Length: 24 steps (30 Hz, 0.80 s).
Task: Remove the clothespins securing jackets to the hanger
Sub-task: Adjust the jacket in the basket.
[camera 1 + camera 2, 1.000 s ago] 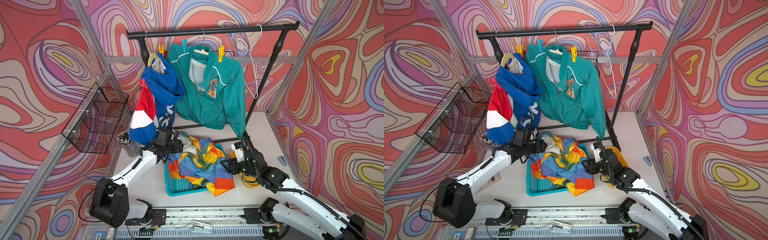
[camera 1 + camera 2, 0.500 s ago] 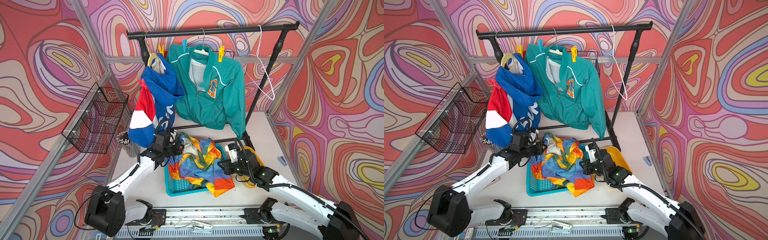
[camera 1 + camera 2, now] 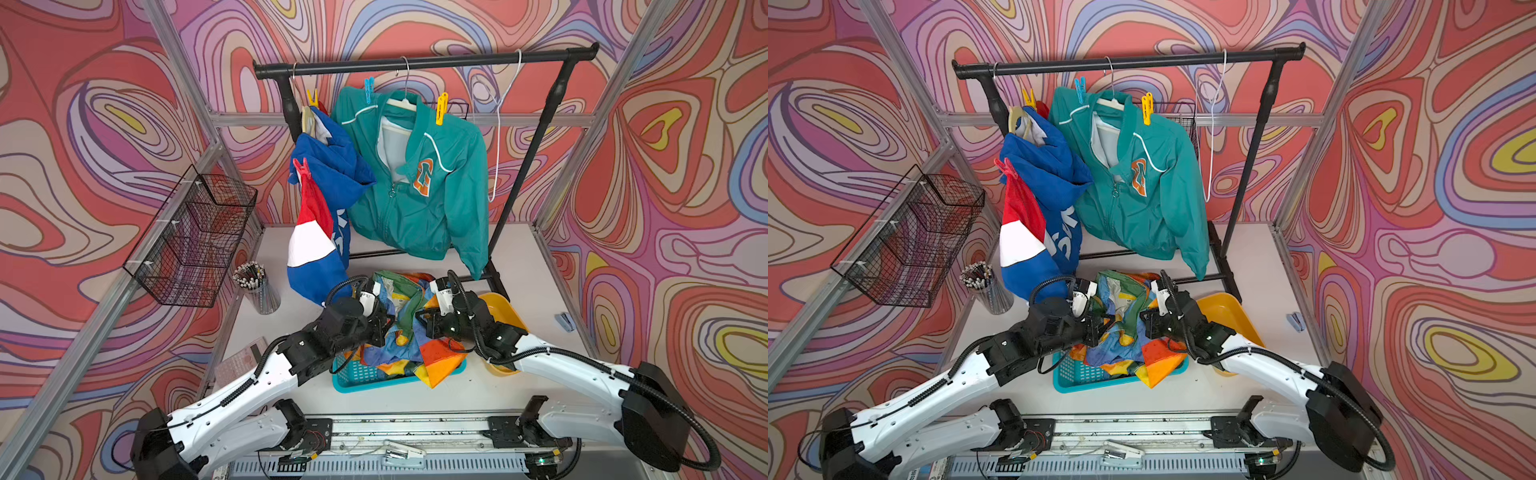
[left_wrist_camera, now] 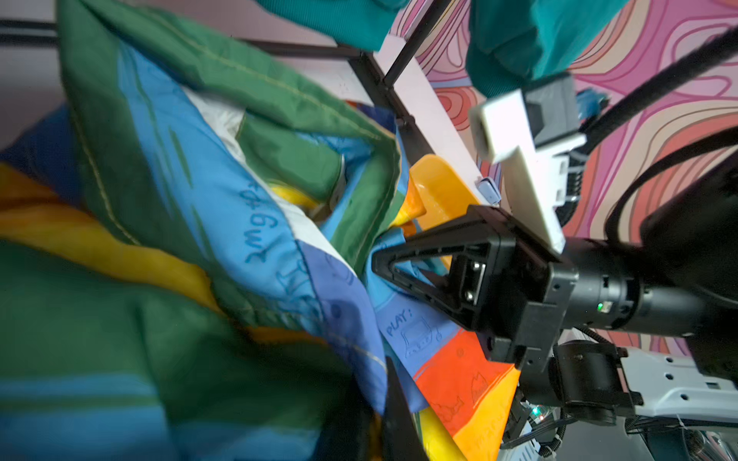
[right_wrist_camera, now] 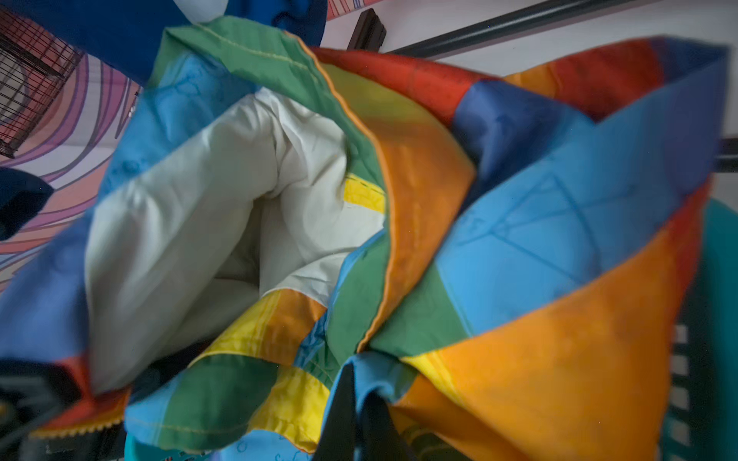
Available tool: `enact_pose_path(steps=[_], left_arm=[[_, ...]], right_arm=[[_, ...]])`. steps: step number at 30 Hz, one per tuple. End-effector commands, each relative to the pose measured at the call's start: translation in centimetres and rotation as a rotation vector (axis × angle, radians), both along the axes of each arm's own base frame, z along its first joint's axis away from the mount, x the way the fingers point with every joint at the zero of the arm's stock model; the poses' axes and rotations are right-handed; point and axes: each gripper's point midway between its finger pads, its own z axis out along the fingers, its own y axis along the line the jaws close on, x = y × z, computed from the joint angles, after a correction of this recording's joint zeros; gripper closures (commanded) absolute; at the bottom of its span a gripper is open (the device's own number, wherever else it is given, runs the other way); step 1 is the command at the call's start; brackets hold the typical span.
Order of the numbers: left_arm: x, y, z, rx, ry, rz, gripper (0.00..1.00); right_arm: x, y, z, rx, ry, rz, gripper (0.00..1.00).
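The rainbow patchwork jacket (image 3: 405, 332) lies bunched in a teal basket (image 3: 361, 376). My left gripper (image 3: 388, 328) and right gripper (image 3: 422, 322) are both shut on its cloth from opposite sides; the wrist views show the pinched folds at the left gripper (image 4: 393, 399) and the right gripper (image 5: 359, 395). On the rail, the teal jacket (image 3: 424, 199) hangs held by a blue clothespin (image 3: 368, 89) and a yellow clothespin (image 3: 441, 109). The blue jacket (image 3: 328, 174) droops from its hanger with a yellow clothespin (image 3: 312, 99) and a red clothespin (image 3: 301, 168).
A bare white hanger (image 3: 498, 137) hangs on the black rail (image 3: 424, 62). A yellow tray (image 3: 505, 311) sits under my right arm. A wire basket (image 3: 195, 237) is fixed to the left frame, with a cup of pencils (image 3: 255, 286) below it.
Both grippers went from open to shut on the rainbow jacket and drew in toward each other over the basket. The bare white hanger is still swinging.
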Motion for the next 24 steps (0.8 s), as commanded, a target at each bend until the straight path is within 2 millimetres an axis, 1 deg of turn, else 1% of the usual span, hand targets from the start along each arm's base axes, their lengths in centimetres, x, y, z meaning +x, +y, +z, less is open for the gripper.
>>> enact_pose_path(steps=[1, 4, 6, 8, 9, 11, 13, 14, 15, 18, 20, 21, 24], left_arm=[[-1.3, 0.0, -2.1, -0.023, 0.073, 0.071, 1.0], [-2.8, -0.5, -4.2, -0.018, 0.12, 0.087, 1.0], [-3.5, -0.8, -5.8, -0.016, 0.155, 0.087, 1.0], [-3.7, -0.6, -7.5, 0.017, 0.19, 0.103, 1.0], [-3.6, -0.4, -8.1, 0.041, 0.199, 0.115, 0.94], [-3.3, 0.5, -8.5, 0.093, 0.19, 0.148, 0.76], [-2.8, 1.2, -7.8, 0.127, 0.154, 0.167, 0.59], [-2.5, 1.4, -6.9, 0.131, 0.123, 0.175, 0.5], [-2.4, 2.1, -6.5, 0.165, 0.104, 0.183, 0.43], [-1.6, 3.1, -3.7, 0.198, 0.01, 0.202, 0.26], [-1.2, 3.9, -2.0, 0.231, -0.05, 0.215, 0.19], [-0.9, 4.3, -1.2, 0.247, -0.076, 0.226, 0.17], [-0.3, 5.3, 1.1, 0.285, -0.156, 0.251, 0.11]], right_arm=[[2.3, 0.7, 1.5, 0.024, -0.078, -0.099, 1.0], [3.6, 0.2, 0.0, -0.011, -0.081, -0.18, 1.0], [4.1, -1.0, -1.9, -0.059, -0.067, -0.25, 1.0], [4.0, -2.0, -3.5, -0.097, -0.052, -0.285, 1.0], [3.9, -2.5, -4.3, -0.115, -0.039, -0.305, 1.0], [3.5, -3.2, -5.7, -0.129, -0.026, -0.323, 1.0], [3.3, -3.8, -7.0, -0.136, -0.015, -0.341, 1.0], [3.1, -4.1, -7.6, -0.14, -0.007, -0.348, 1.0], [3.1, -4.2, -8.2, -0.142, -0.001, -0.354, 1.0], [2.8, -4.0, -9.5, -0.16, 0.02, -0.349, 1.0], [2.6, -3.8, -10.0, -0.176, 0.027, -0.341, 1.0], [2.5, -3.7, -10.2, -0.182, 0.029, -0.337, 1.0], [2.3, -3.5, -9.6, -0.187, 0.014, -0.338, 1.0]])
